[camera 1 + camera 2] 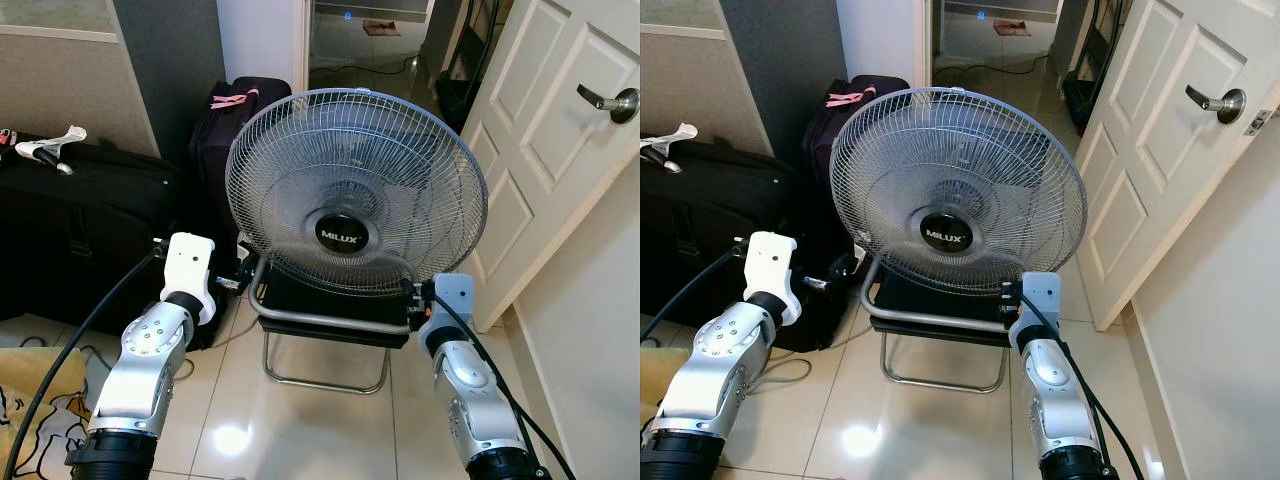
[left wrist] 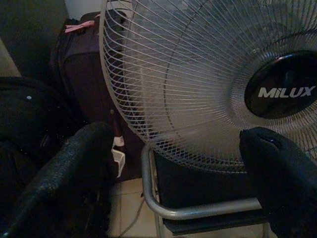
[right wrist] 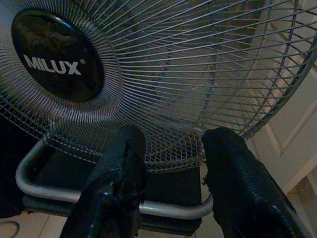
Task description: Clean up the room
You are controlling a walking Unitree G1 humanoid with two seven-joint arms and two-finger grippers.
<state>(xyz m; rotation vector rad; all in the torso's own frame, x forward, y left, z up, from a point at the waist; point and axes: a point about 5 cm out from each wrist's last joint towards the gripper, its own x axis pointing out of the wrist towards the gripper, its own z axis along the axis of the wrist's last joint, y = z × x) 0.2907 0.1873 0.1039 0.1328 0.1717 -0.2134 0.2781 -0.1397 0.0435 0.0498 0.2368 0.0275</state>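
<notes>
A grey wire-grilled fan point(image 1: 356, 190) with a black MILUX hub point(image 1: 343, 234) sits on a black chair with a chrome tube frame point(image 1: 330, 322). My left gripper point(image 1: 238, 276) is at the fan's lower left edge, by the chair's corner. In the left wrist view it point(image 2: 178, 148) stands open wide, and the grille's lower rim and the chrome tube show between its fingers point(image 2: 81, 158). My right gripper point(image 1: 412, 298) is at the fan's lower right edge. It point(image 3: 173, 146) is open, with the grille's bottom rim just beyond its fingertips.
A dark suitcase point(image 1: 222, 130) with a pink ribbon stands behind the fan on the left. A large black case point(image 1: 80, 220) lies further left with a white object point(image 1: 45, 146) on top. A white door point(image 1: 560, 150) is close on the right. A yellow cloth point(image 1: 30, 400) lies on the tiled floor.
</notes>
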